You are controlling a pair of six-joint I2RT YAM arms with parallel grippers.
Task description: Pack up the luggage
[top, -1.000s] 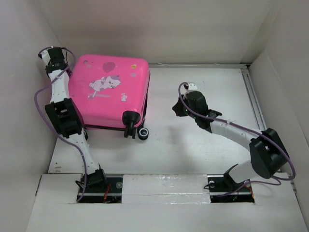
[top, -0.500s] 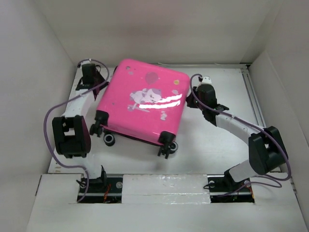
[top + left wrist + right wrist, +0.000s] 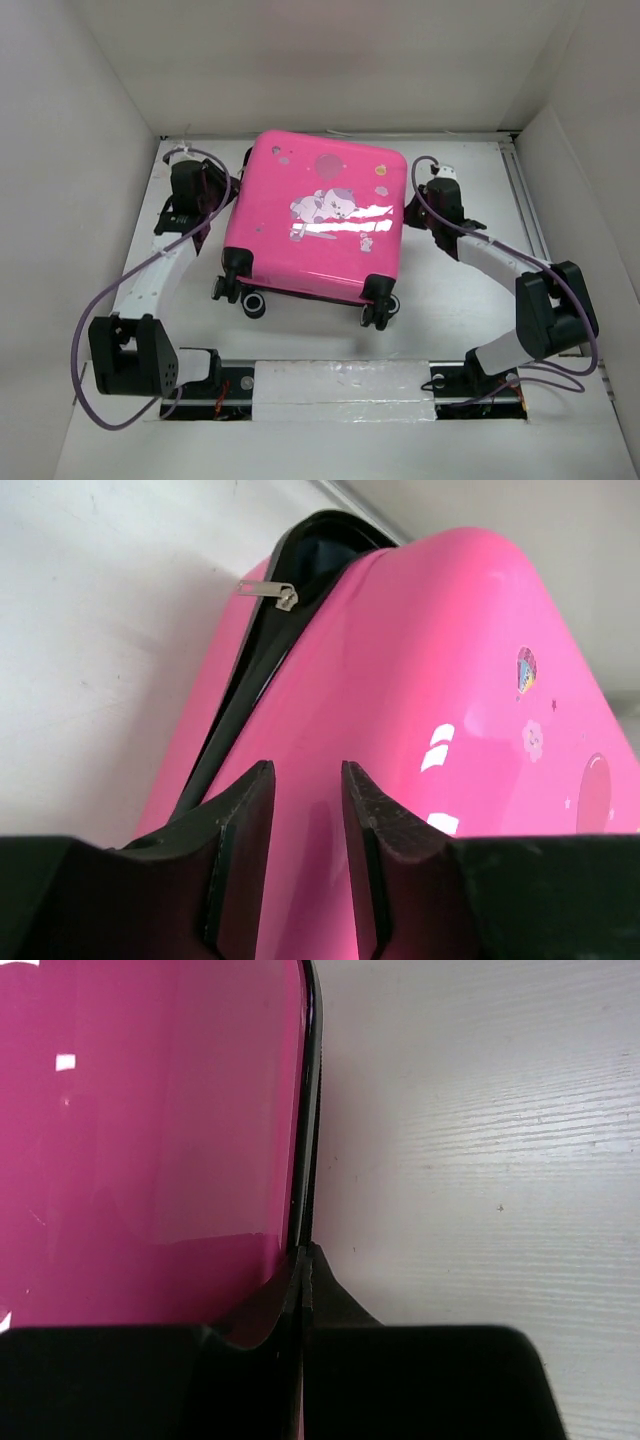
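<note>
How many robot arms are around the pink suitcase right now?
2. The left arm reaches to the left side of the luggage, and the right arm reaches to its right side. No other arm seems hidden.

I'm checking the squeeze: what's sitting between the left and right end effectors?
The pink luggage fills that stretch, with the left end effector at its left side and the right end effector at its right edge; the top view shows it.

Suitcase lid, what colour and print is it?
Hot pink, with a cartoon animal and balloon print on the suitcase; clearest from the top camera.
</note>
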